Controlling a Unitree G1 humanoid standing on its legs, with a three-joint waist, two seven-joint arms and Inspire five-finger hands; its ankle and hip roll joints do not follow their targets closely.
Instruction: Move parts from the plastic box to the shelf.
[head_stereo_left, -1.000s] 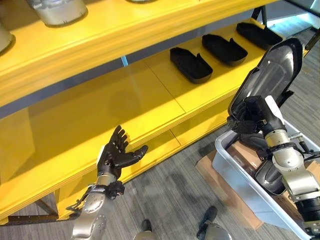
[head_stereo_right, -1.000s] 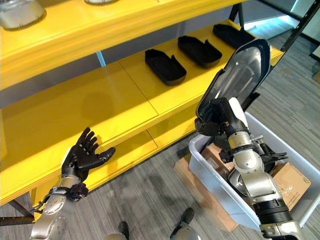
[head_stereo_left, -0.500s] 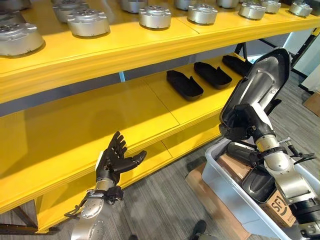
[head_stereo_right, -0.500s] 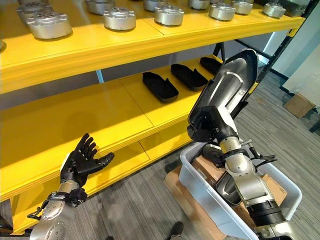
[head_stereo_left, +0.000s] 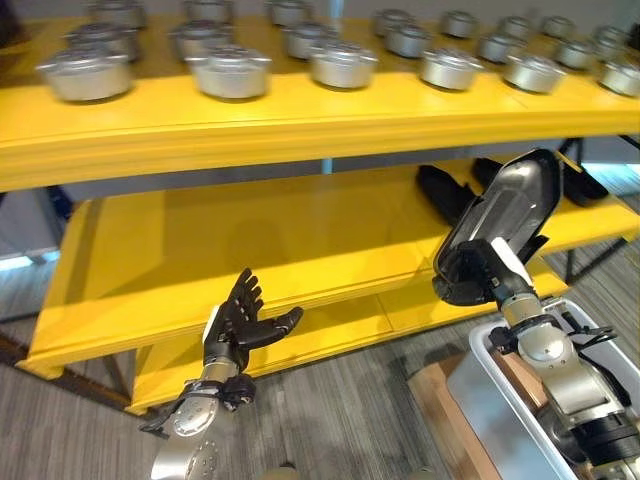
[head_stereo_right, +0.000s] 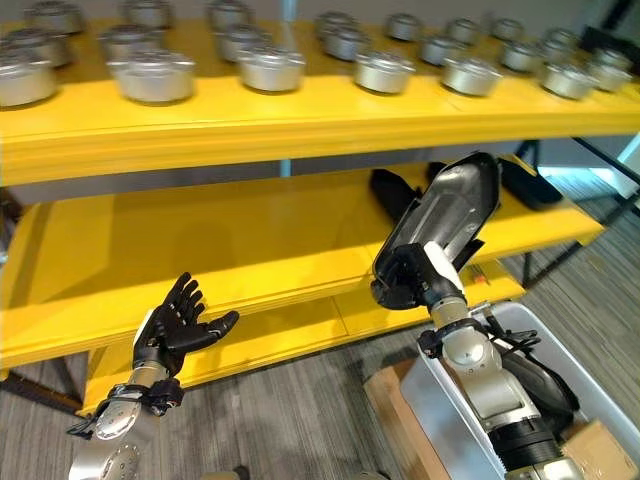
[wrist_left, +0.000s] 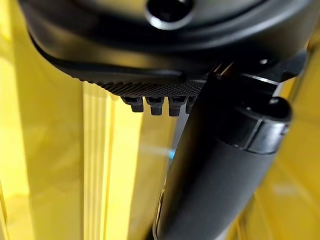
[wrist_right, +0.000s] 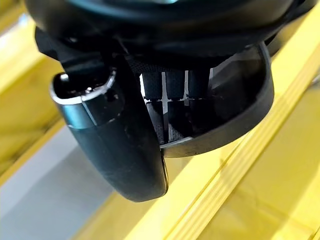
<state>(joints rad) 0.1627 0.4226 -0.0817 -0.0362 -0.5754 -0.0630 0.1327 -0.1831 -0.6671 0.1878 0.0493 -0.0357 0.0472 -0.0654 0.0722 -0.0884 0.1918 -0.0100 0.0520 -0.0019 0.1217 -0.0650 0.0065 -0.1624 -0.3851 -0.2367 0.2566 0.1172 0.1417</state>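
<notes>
My right hand is shut on a long black shell-shaped part, held upright in front of the middle shelf's front edge. In the right wrist view the fingers curl inside the part's rim with the thumb on the outside. Similar black parts lie on the middle shelf at the right. The grey plastic box stands on the floor at the lower right, below that arm. My left hand is open, palm facing inward, low in front of the shelf's left half.
The top shelf carries several round silver metal parts in rows. A lower yellow shelf board runs near the floor. Brown cardboard lies under the box. The middle shelf's left and centre are bare yellow.
The camera has tilted up and turned, bringing the top shelf's silver parts into view. My right hand has moved the black part closer to the middle shelf. The left hand stays open.
</notes>
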